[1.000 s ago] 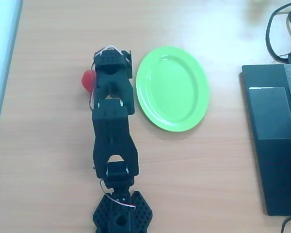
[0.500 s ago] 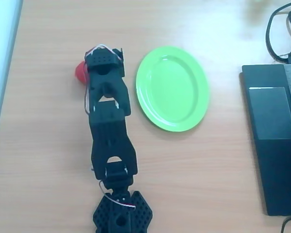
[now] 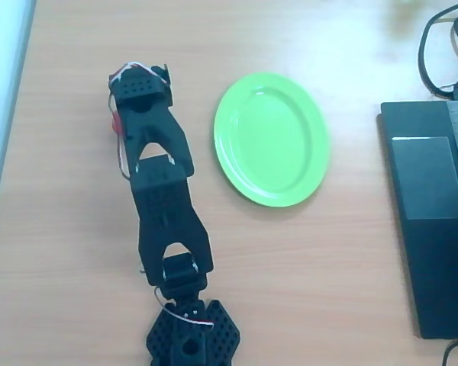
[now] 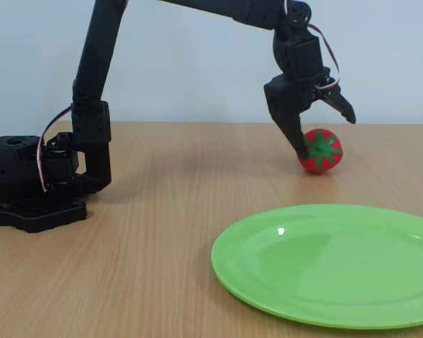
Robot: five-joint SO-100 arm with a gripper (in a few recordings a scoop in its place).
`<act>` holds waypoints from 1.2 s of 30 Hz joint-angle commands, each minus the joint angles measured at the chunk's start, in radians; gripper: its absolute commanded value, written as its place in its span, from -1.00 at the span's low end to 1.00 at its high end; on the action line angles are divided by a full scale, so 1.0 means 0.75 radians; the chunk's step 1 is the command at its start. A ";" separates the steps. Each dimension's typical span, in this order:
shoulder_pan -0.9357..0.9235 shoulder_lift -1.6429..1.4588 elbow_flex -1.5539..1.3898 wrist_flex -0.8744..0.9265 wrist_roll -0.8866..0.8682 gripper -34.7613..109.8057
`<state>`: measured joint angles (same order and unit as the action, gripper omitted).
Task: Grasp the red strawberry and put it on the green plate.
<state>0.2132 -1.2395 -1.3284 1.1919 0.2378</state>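
The red strawberry (image 4: 321, 151) rests on the wooden table, its green stem cap facing the fixed camera. My black gripper (image 4: 326, 137) hangs open right over it: the long finger (image 4: 293, 130) points down along the berry's left side and touches or nearly touches it, while the other finger (image 4: 340, 104) is raised off to the right. From overhead the wrist (image 3: 141, 91) covers the berry except for a red sliver (image 3: 115, 125) at its left edge. The green plate (image 3: 271, 139) lies empty to the right of the arm and is nearest the camera in the fixed view (image 4: 331, 264).
The arm's base (image 3: 189, 335) sits at the table's near edge in the overhead view. A black laptop (image 3: 431, 198) and cables (image 3: 443, 53) occupy the right side. A pale strip (image 3: 4, 91) marks the table's left edge.
In the overhead view the arm has swung left, away from the plate. The strawberry has shifted left with it and is now almost covered by the wrist.
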 commanded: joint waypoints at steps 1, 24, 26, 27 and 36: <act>0.037 0.008 0.051 0.006 0.043 0.19; 0.051 0.141 0.121 0.014 0.022 -0.09; 0.051 0.145 0.129 0.014 -0.012 -0.12; 0.049 0.145 0.131 0.014 -0.014 -0.12; 0.020 0.145 0.149 0.014 -0.057 -0.01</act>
<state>0.2270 -1.1075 -1.2379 1.1919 0.1994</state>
